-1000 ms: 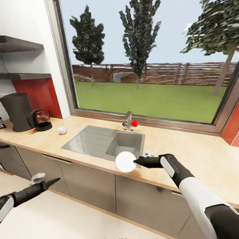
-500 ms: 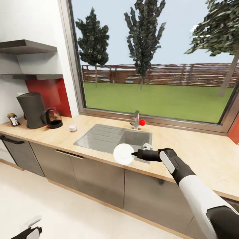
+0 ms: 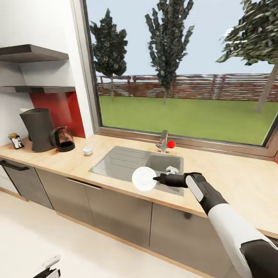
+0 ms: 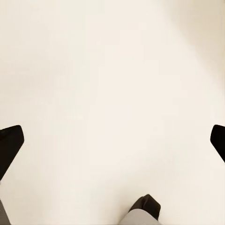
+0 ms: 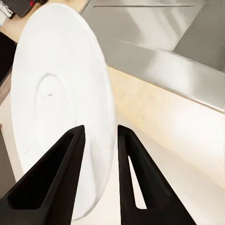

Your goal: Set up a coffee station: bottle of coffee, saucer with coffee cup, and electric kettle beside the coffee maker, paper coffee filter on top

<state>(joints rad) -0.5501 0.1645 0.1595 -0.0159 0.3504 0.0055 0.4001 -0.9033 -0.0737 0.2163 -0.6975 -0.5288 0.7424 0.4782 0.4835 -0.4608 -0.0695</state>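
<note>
One round white ceramic saucer [image 3: 144, 178] hangs in the right claw [image 3: 156, 178], pinched by its rim between the two dark fingers [image 5: 51, 180] and held on edge over the front lip of the light wooden desk [image 3: 231, 181], just in front of the steel sink [image 3: 127, 162]. The grip takes only a narrow bite at the edge, so the likeliest failure, as I judge it, is the saucer pivoting or sliding out during the carry toward the tall dark grey coffee maker [image 3: 38, 129], which stands well apart at the far end of the desk. A drop here would land it in the sink or on the pale floor [image 3: 58, 239]. A second risk is a tilted set-down: released on edge, it could roll or settle crooked. A sweep along the desk could also clip the small white coffee cup [image 3: 87, 150] or the round glass carafe with a dark base [image 3: 61, 139] just beside the coffee maker.

The left claw [image 4: 112, 140] hangs low over the floor, its finger tips spread wide with nothing between them.

By count: one saucer, one coffee cup, one coffee maker, one carafe, one small dark packet with a pale label [image 3: 15, 140] next to the coffee maker, one sink, one grey tap [image 3: 162, 139] with one red knob [image 3: 171, 144], and two grey wall shelves [image 3: 34, 54].
</note>
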